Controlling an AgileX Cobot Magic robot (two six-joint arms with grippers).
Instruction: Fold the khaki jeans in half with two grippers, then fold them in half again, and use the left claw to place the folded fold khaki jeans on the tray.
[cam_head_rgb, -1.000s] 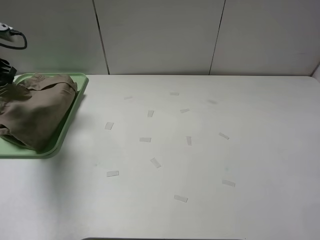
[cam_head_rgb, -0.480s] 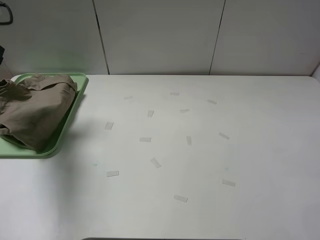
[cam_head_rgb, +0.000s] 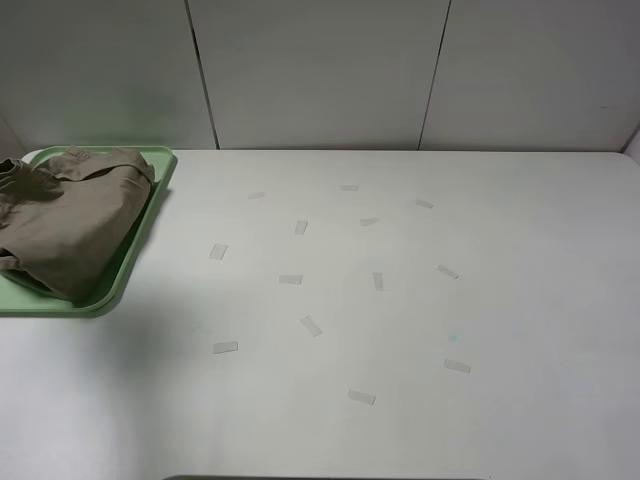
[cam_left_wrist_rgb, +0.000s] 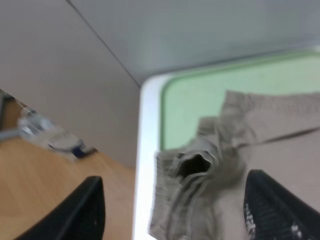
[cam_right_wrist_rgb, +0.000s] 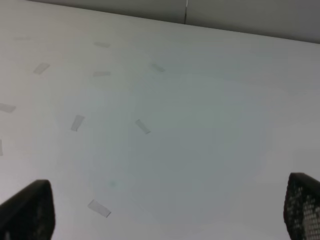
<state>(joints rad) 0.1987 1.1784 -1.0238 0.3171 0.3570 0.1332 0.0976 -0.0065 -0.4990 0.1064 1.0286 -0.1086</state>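
Shorts of soft khaki-tan cloth, the khaki jeans (cam_head_rgb: 70, 225), lie bunched on the flat pale green plastic tray (cam_head_rgb: 158, 190) at nine o'clock on the white table (cam_head_rgb: 400, 320). They sit there because that is where they belong. The left claw (cam_left_wrist_rgb: 172, 207) hangs over them with jaws apart, holding nothing. The right claw (cam_right_wrist_rgb: 170, 215) is wide apart too, over bare table with little tape strips (cam_head_rgb: 225, 347).
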